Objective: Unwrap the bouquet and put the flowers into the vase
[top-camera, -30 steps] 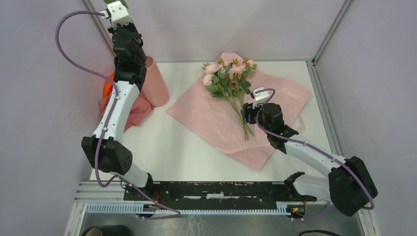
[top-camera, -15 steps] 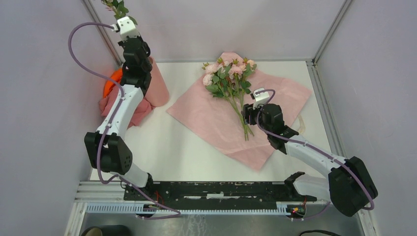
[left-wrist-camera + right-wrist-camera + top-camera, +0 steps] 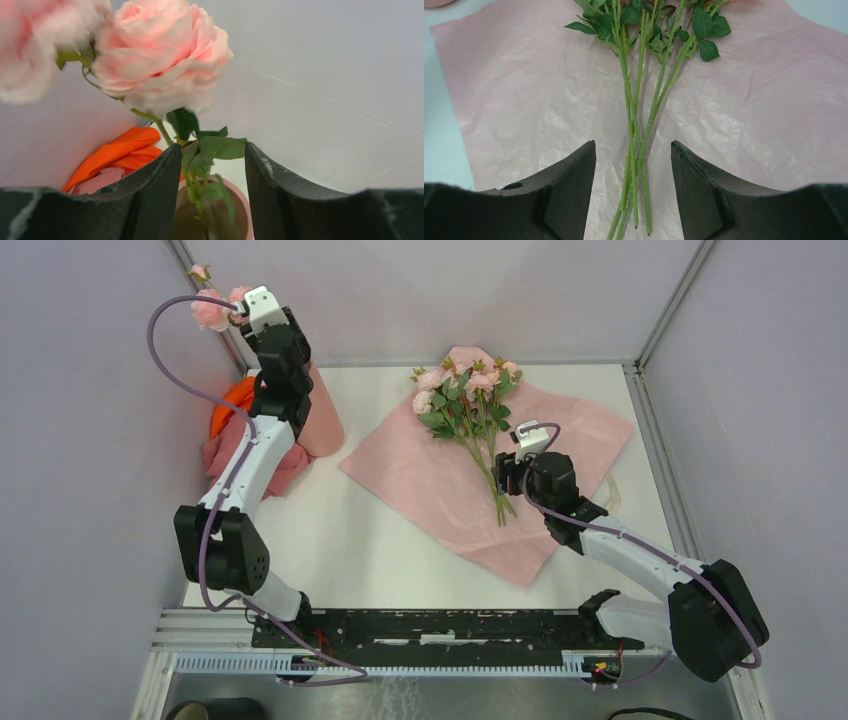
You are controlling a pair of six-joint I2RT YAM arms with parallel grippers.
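Pink rose [image 3: 160, 55] stands in vase [image 3: 186, 220], so your L end effector [image 3: 210, 150] hangs parted, gripping nothing. R end effector [image 3: 633, 145] is open well above the stems [image 3: 626, 100] on the worktop, set to pinch.

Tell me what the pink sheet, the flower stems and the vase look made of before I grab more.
Sheet: thin, tissue-like paper, matte, with fine crinkles all over.
Stems: probably plastic, an even green with a slight sheen and small regular nubs.
Vase: smooth, matte pale pink. It could be ceramic or plastic; the look doesn't settle which.
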